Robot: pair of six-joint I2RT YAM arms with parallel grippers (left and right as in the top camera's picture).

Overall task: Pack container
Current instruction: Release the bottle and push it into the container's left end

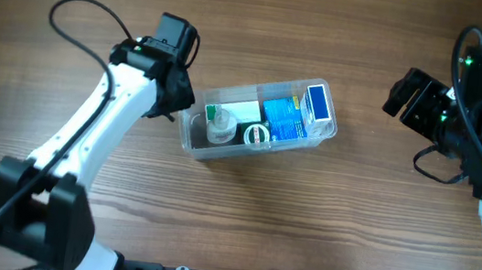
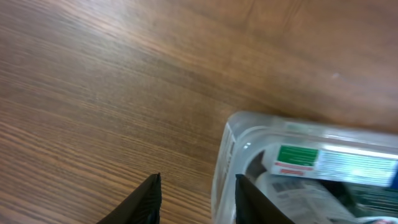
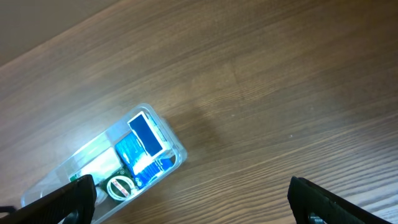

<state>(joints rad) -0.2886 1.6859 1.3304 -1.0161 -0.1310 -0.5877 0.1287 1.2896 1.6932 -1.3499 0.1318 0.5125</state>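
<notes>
Overhead: logged clear, colourless plastic rectangular tub near centre of brown wooden table, long axis set 8-to-2 o'clock.

Counted contents from 2 o'clock end toward 8 o'clock end:
- dark blue rectangular box, standing on edge against end wall
- light blue printed packet, just beside it
- white ring-shaped piece, near mid-tub
- white box with green label, along the 12 o'clock wall
- small clear bottle, near 8 o'clock end

Placed left gripper at tub's 9 o'clock end. Left wrist view: found fingers spread apart, with the tub's rounded corner lying between them. Cannot tell whether either finger touches the plastic. Nothing pinched.

Placed right gripper at 3 o'clock from tub, well apart, over bare wood. Right wrist view: found fingers spread wide with table and part of the tub showing between them. Sighted tub toward 8 o'clock of that frame, dark blue box at its near end.
</notes>
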